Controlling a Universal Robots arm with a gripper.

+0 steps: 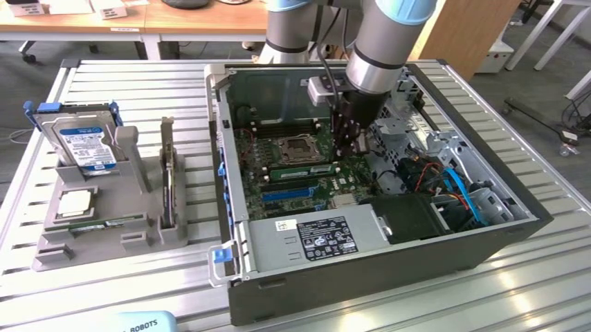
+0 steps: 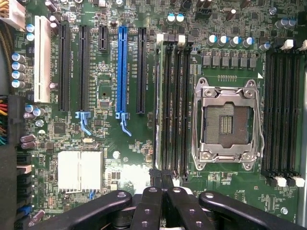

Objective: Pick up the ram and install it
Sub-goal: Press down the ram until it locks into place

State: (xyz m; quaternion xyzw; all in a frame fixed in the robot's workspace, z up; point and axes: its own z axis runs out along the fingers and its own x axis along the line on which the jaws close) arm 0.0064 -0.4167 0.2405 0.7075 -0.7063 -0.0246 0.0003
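Note:
A ram (image 1: 300,169) stick, green and narrow, stands in a memory slot beside the processor socket (image 1: 297,146) inside the open computer case (image 1: 369,266). My gripper (image 1: 356,155) hangs at the exterior view's right end of that stick, shut. In the wrist view the black fingers (image 2: 148,203) are pressed together, tips over the end of the bank of memory slots (image 2: 171,105); nothing shows between them. The ram (image 2: 160,105) appears edge-on in the slot farthest from the socket (image 2: 225,124). Whether the tips touch it I cannot tell.
A grey holder (image 1: 55,256) at the exterior view's left carries a blue-labelled hard drive (image 1: 88,145), a silver processor (image 1: 74,203), another green stick (image 1: 109,223) and a thin card on edge (image 1: 168,183). Cables (image 1: 457,190) and the power supply (image 1: 319,238) crowd the case.

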